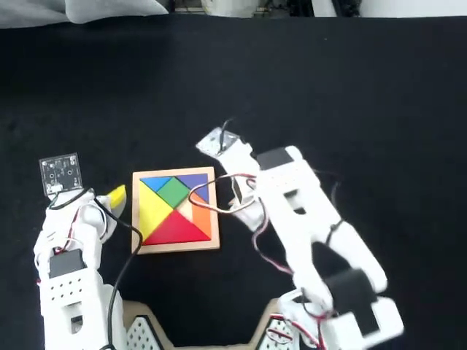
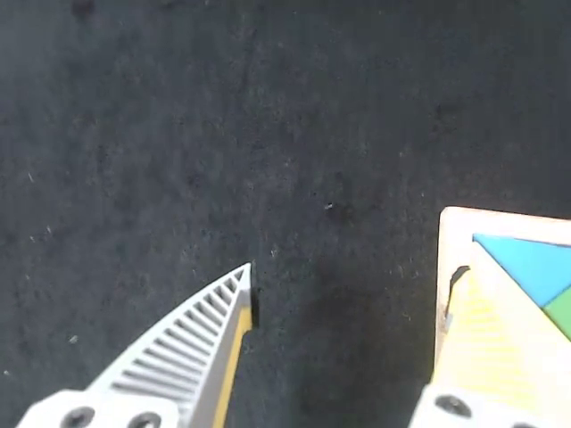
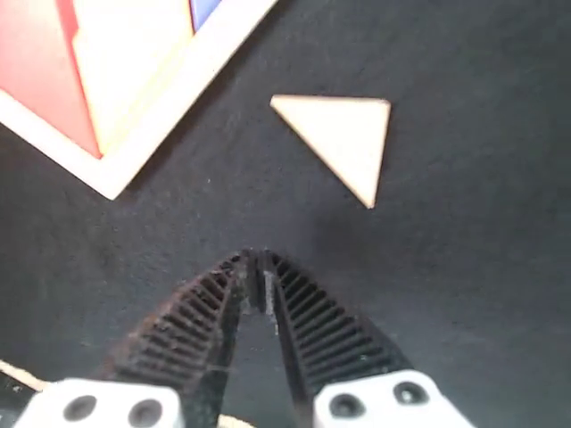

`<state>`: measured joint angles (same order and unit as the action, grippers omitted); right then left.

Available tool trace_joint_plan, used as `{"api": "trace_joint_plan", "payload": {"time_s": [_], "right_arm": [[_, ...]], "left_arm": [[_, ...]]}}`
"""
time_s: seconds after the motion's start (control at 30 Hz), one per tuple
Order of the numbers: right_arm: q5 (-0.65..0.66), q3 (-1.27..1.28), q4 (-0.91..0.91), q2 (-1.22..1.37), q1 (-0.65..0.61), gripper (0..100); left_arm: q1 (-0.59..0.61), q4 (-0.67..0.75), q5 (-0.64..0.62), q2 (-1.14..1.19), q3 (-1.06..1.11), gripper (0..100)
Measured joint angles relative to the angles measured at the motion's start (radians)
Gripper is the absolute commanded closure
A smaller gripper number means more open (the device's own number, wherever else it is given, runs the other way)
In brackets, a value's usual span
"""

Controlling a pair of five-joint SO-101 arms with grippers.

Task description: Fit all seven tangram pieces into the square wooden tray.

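The square wooden tray lies at the table's middle with yellow, red, green, blue, purple and orange pieces in it. A pale triangle lies flat on the black table just outside the tray's corner. Just short of that triangle my right gripper is shut, holding nothing. My left gripper stands open at the tray's left edge, one finger over the rim and nothing between the fingers. From above, it shows beside the tray.
The right arm reaches over the table right of the tray and covers that side. Black cloth spreads in all directions. Grey fabric lies at the far left edge. The arms' bases stand at the near edge.
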<state>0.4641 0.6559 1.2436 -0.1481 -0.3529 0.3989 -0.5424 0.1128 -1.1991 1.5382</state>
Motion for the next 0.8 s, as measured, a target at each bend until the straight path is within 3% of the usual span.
{"api": "trace_joint_plan", "payload": {"time_s": [0.37, 0.8], "right_arm": [[-0.005, -0.178, -0.054, 0.256, 0.161, 98.8], [-0.003, -0.273, 0.015, 0.347, 0.169, 98.8]], "left_arm": [[0.000, 0.000, 0.000, -0.002, -0.002, 66], [0.000, 0.000, 0.000, -0.002, -0.002, 66]]}}
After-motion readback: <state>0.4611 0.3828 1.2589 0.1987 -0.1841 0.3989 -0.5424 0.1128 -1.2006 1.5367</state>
